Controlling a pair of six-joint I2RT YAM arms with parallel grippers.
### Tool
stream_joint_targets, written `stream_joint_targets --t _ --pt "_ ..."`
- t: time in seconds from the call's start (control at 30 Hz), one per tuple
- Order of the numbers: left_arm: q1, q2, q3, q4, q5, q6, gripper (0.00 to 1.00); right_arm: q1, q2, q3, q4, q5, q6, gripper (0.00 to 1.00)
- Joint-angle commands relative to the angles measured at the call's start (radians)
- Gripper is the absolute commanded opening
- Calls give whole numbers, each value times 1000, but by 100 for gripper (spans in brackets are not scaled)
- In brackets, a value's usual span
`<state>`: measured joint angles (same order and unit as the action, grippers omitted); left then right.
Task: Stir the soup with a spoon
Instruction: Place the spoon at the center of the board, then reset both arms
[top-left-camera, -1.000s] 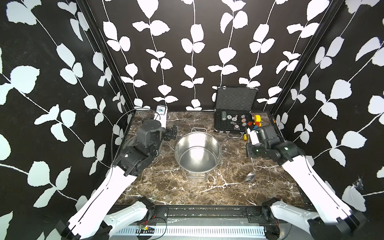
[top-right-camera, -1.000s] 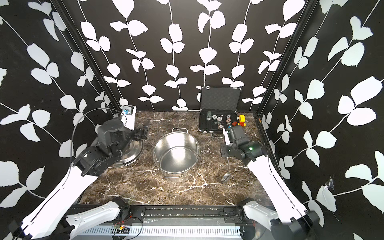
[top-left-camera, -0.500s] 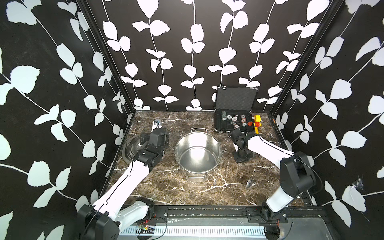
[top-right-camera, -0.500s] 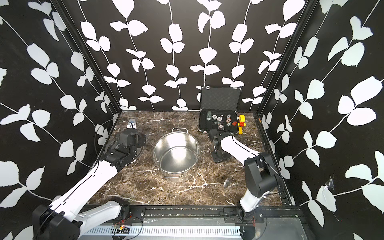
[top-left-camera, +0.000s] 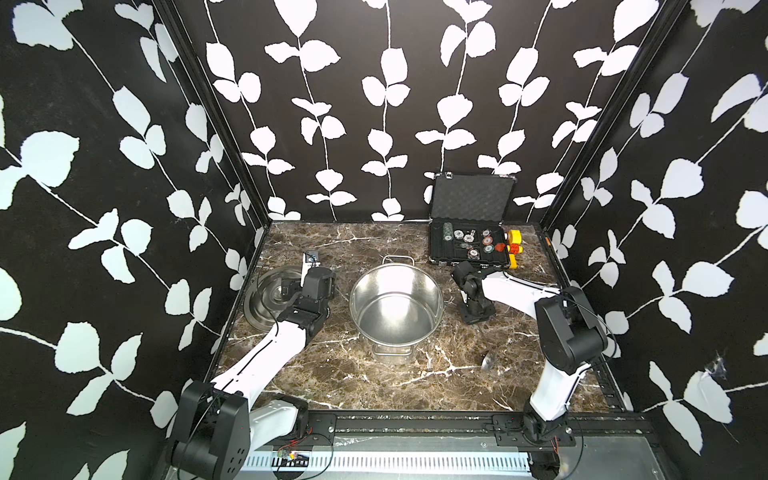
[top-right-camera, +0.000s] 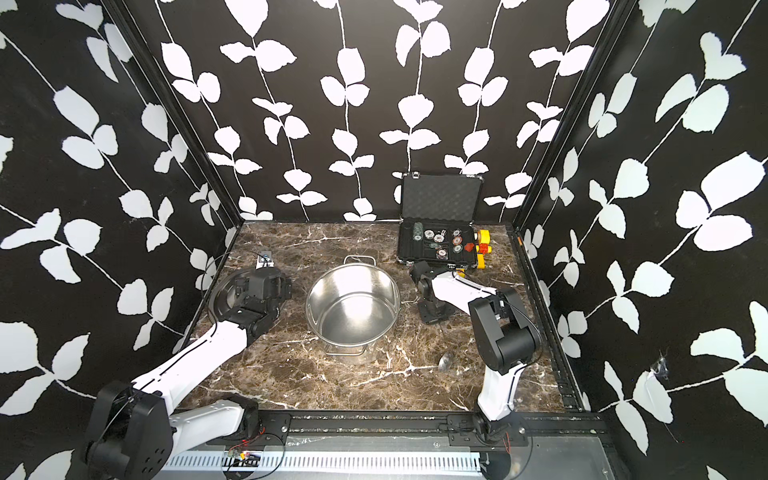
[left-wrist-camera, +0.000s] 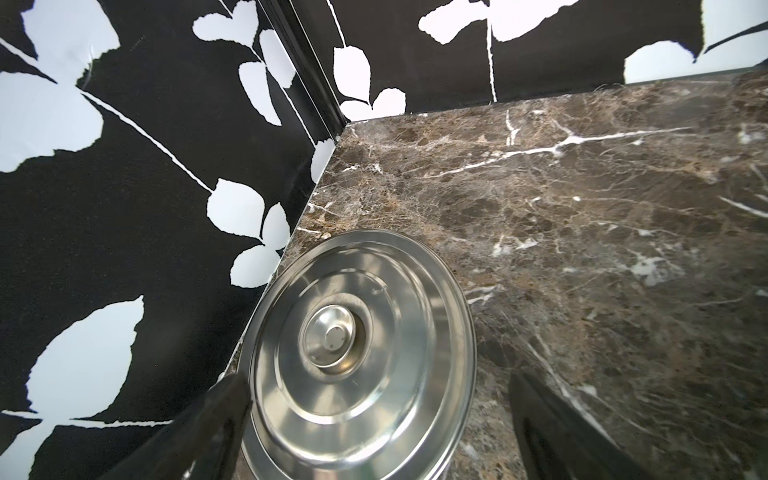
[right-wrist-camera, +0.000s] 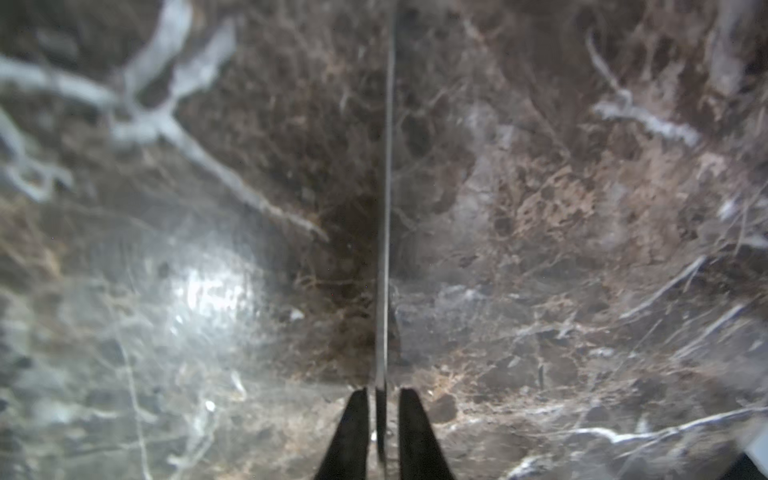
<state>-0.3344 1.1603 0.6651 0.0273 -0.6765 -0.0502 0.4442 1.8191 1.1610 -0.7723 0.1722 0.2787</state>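
Spoon handle (right-wrist-camera: 385, 208) lies between right tool's (right-wrist-camera: 383, 395) parted tips.

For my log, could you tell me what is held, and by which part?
Nothing: the right gripper straddles the ladle handle, gaps both sides; left gripper open above the lid.

I get both top views from high at the front, looking down on the whole desk (top-left-camera: 374, 245). Left wrist camera sits close over the lid (left-wrist-camera: 361, 353); right skims the desk along the spoon (right-wrist-camera: 386, 208).
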Motion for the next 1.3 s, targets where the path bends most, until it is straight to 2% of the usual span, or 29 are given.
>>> stream_joint_targets --t 0.0,0.2,0.5,0.63,0.77,0.93,1.07,1.27 --pt "8 3 -30 110 -27 36 99 4 -5 -22 26 -28 10 27" --pt "14 34 -59 169 4 56 99 2 -73 -40 40 -54 3 44" --pt "20 49 -72 191 35 78 99 -35 -334 -66 77 -122 -60 72" --pt "29 55 -107 272 73 114 99 -107 -510 -165 203 -108 -114 98" --pt "78 81 -164 414 181 148 99 -250 -703 -349 441 -143 -155 100" --pt "143 128 -269 661 317 191 99 -323 -864 -639 853 -113 -276 100" --pt "171 183 -308 784 373 211 99 -365 -852 -743 1016 -115 -286 100" --pt "213 349 -326 958 414 179 99 -391 -727 -840 1277 -179 -295 100"
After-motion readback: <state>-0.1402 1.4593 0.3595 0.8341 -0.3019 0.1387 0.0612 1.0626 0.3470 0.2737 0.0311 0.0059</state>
